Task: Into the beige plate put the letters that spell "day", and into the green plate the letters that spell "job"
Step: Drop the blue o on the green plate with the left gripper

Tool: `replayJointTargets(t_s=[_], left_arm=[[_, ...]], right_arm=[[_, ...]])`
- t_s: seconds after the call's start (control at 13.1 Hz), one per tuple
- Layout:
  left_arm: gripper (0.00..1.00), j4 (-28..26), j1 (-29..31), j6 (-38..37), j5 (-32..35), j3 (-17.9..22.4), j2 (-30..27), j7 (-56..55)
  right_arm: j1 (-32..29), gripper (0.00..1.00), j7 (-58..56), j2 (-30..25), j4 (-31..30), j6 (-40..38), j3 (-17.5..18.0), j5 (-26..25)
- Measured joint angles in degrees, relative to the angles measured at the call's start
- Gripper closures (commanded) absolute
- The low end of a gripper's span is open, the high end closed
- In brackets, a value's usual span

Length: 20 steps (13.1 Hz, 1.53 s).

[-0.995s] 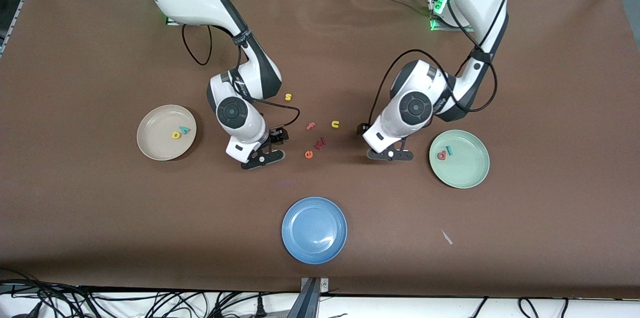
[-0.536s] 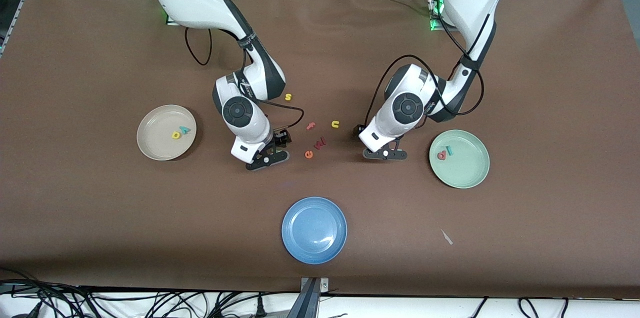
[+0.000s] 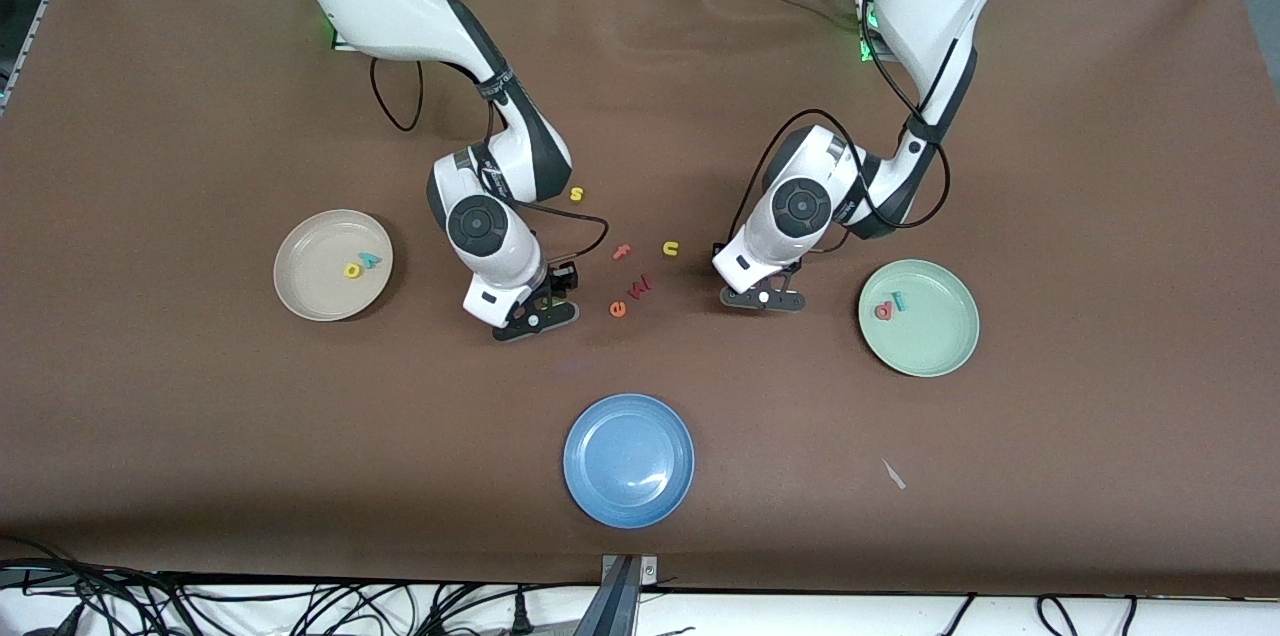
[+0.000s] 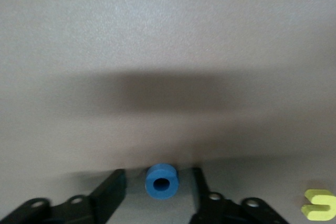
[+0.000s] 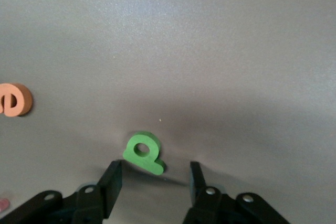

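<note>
Green bowl-and-stem letter (image 5: 143,152) on table between right gripper (image 5: 155,183) fingers, gap each side, nothing held; stem askew, may twist out. Blue "o" (image 4: 161,181) between left gripper (image 4: 158,192) fingers, untouched; tiny ring may squirt free.

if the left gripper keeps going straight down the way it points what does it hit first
Most likely the brown table; the blue ring "o" lies on it between the left gripper's jaws, with a gap either side. Depth is unclear.
</note>
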Motion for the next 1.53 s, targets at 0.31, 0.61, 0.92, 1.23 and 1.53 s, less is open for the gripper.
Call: replayJointTargets(t_s=[0.31, 0.61, 0.92, 1.23, 1.53], left_arm=[[1.00, 0.12, -0.11, -0.07, 0.14, -0.06, -0.59, -1.50], [1.00, 1.54, 0.25, -6.70, 1.93, 0.87, -1.95, -1.54], [1.00, 4.01, 2.63, -19.25, 12.29, 1.59, -6.99, -0.90], [1.00, 4.12, 9.57, -24.12, 17.13, 2.21, -11.20, 13.27], [1.00, 4.86, 18.94, -23.81, 17.07, 2.23, -11.28, 38.83]], right_arm=[[0.00, 0.47, 0.02, 0.00, 0.03, 0.00, -0.05, 0.00], [0.00, 0.49, 0.05, 0.00, 0.15, 0.00, -0.07, 0.00], [0.05, 0.49, 0.06, 0.39, 0.72, 0.00, -0.03, 0.01], [0.34, 0.49, 0.45, 0.81, 1.42, 0.00, -0.01, 0.01], [0.46, 0.54, 0.67, 1.26, 2.21, 0.00, -0.01, 0.01]])
